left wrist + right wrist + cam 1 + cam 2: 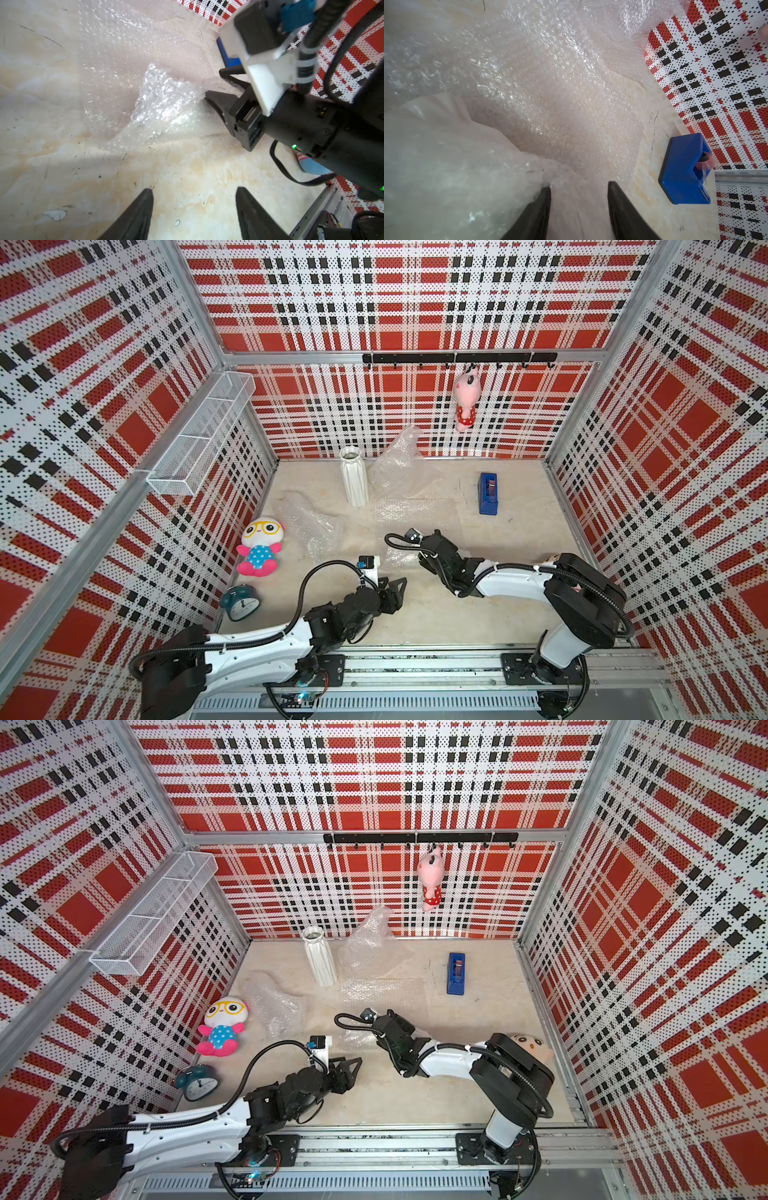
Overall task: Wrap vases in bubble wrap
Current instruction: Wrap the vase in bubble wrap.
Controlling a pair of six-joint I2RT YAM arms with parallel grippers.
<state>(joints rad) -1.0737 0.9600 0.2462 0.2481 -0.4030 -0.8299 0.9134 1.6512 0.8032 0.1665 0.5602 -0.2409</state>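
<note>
Tool state: left gripper (193, 189) has fingers apart, nothing between, over bare tabletop (187, 166) near front.
right gripper (579, 186) has fingers apart, set low on bubble wrap sheet (550, 104). Raised fold touches one finger; nothing seen clamped.
tall white ribbed vase (354, 477) upright near back wall, unwrapped. crumpled wrap (395, 464) just beside it.
blue tape dispenser (488, 493) stands apart, to vase's right.

1 vase (322, 963), 3 bubble wraps (276, 1006), 3 plushies (222, 1025), 1 clock (199, 1085), 1 dispenser (456, 973).
</note>
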